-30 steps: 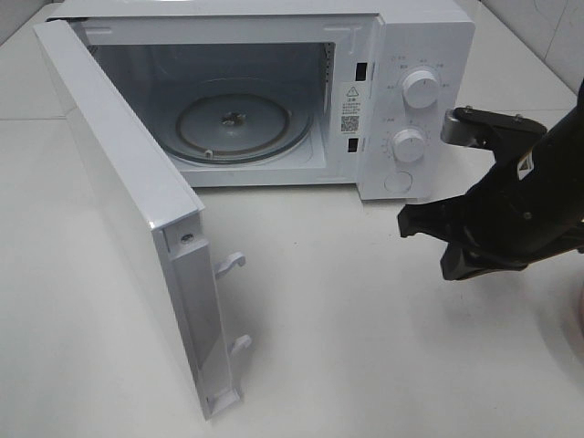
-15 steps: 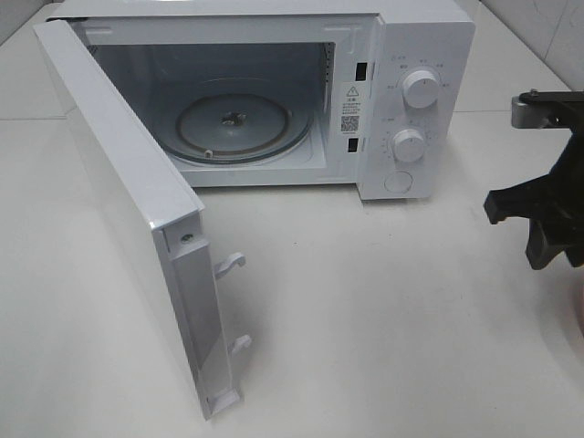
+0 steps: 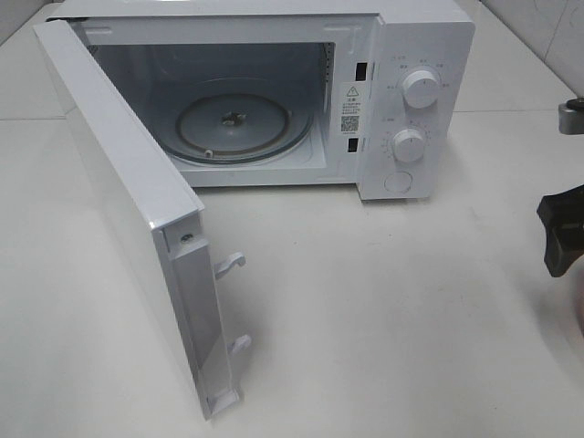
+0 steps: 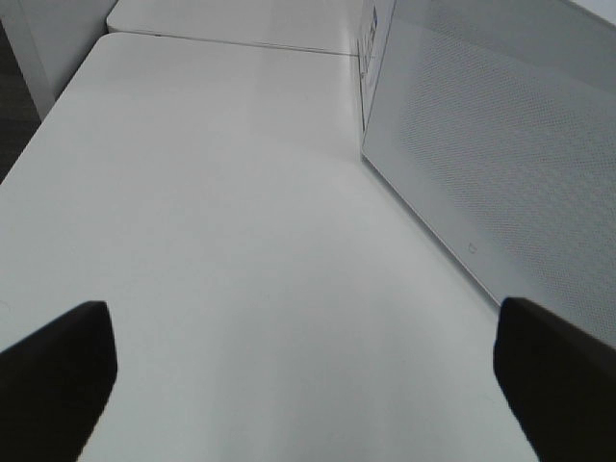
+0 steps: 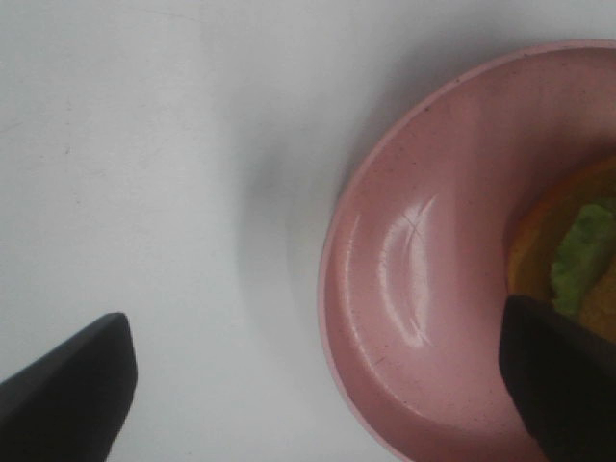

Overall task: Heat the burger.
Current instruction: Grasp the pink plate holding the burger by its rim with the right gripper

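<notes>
The burger (image 5: 570,252) shows only as an orange bun edge with green lettuce at the border of the right wrist view, lying in a round pink plate (image 5: 404,289). My right gripper (image 5: 313,332) hangs open above the plate's rim, one finger over bare table and the other over the plate beside the burger, with nothing held. In the high view only a dark piece of the right gripper (image 3: 560,234) shows at the far right edge. My left gripper (image 4: 303,342) is open over bare table next to the microwave door (image 4: 500,144).
The white microwave (image 3: 411,55) stands at the back with its door (image 3: 128,201) swung wide open toward the front left. Its glass turntable (image 3: 233,123) carries nothing. Two knobs (image 3: 420,88) sit on the right panel.
My right gripper has moved from in front of the microwave's knobs to the table's far right edge, and its fingers have spread from shut to open. The left gripper has not moved.
</notes>
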`<state>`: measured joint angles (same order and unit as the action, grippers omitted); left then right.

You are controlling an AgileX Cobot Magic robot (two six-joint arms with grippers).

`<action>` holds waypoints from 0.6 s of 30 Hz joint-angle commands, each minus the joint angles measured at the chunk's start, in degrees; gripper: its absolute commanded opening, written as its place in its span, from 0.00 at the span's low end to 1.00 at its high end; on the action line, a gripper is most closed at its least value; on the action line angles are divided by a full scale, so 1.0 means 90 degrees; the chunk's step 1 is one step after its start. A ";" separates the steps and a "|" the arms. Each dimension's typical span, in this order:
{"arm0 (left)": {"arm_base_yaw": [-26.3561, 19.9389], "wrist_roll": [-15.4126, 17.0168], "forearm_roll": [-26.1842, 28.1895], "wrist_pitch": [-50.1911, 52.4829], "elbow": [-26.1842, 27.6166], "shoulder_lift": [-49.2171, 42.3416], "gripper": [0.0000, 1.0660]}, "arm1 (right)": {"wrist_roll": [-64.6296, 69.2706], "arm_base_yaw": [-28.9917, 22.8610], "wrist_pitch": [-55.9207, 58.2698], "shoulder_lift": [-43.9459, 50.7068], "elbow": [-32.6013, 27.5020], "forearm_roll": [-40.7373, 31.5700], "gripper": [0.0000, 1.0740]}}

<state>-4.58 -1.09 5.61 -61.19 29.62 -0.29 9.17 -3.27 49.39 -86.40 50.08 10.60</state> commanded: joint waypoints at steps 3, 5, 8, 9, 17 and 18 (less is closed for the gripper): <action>-0.0019 -0.0013 0.0013 -0.0013 0.0000 -0.0115 0.94 | -0.0045 0.0229 -0.0038 -0.0006 0.0038 0.0127 0.90; -0.0019 -0.0013 0.0013 -0.0013 0.0000 -0.0115 0.94 | -0.0025 0.0286 -0.0134 -0.0006 -0.0025 0.0159 0.88; -0.0019 -0.0013 0.0013 -0.0013 0.0000 -0.0115 0.94 | -0.0025 0.0286 -0.0407 -0.0006 -0.0286 0.0159 0.87; -0.0019 -0.0013 0.0013 -0.0013 0.0000 -0.0115 0.94 | -0.0025 0.0286 -0.0407 -0.0006 -0.0286 0.0159 0.87; -0.0019 -0.0013 0.0013 -0.0013 0.0000 -0.0115 0.94 | 0.0127 0.0286 -0.1388 -0.0006 -0.1012 0.0267 0.85; -0.0019 -0.0013 0.0013 -0.0013 0.0000 -0.0115 0.94 | 0.0261 0.0286 -0.1579 -0.0051 -0.1133 0.0401 0.84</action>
<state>-4.58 -1.09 5.61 -61.19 29.62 -0.29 10.49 -0.92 36.90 -86.46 40.79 12.95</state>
